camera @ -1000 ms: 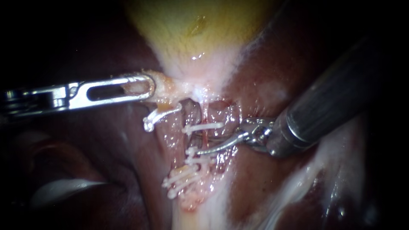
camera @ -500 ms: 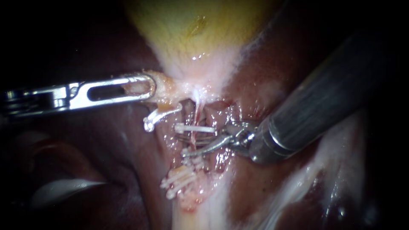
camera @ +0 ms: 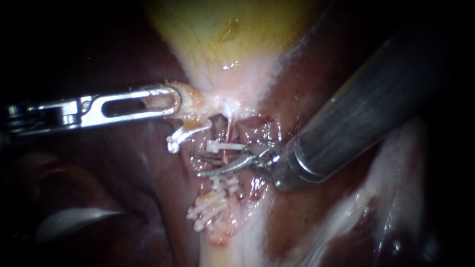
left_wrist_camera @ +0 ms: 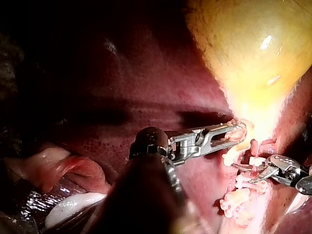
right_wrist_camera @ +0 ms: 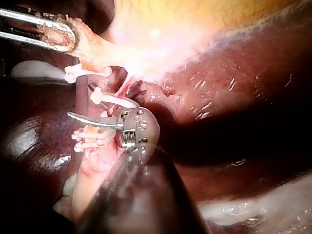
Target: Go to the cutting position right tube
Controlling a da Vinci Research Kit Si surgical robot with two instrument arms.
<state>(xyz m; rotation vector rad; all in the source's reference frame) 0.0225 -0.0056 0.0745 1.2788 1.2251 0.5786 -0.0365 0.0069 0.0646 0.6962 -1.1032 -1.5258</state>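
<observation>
The liver (camera: 297, 217) lies under everything, and the right instrument's thick shaft crosses close above it. A low or careless swing could scrape that surface.

The gallbladder (camera: 222, 34) hangs above. The left instrument (camera: 174, 101) has its pincer pinching the gallbladder at the pale neck and drawing it sideways. If that pull grows, the neck could tear, or the tissue could slip free and let the field sag onto the blades.

The right instrument (camera: 197, 165) has its curved pincer spread, with a clear gap between the two blades. The tips reach past the right tube (camera: 228, 132), a thin red strand running down from the neck. The strand appears to pass into that gap, though I cannot tell whether either blade touches it. Because the tips go beyond it, closing here might nick the wet tissue behind.

The upper clip (camera: 225, 146) sits just above the blades, and the lower clips (camera: 222, 184) sit just below (a narrow slot to work in). A cut too close to either could dislodge a clip or leave too short a stump. A blade dragged sideways might also snap so thin a strand before it is properly cut.
</observation>
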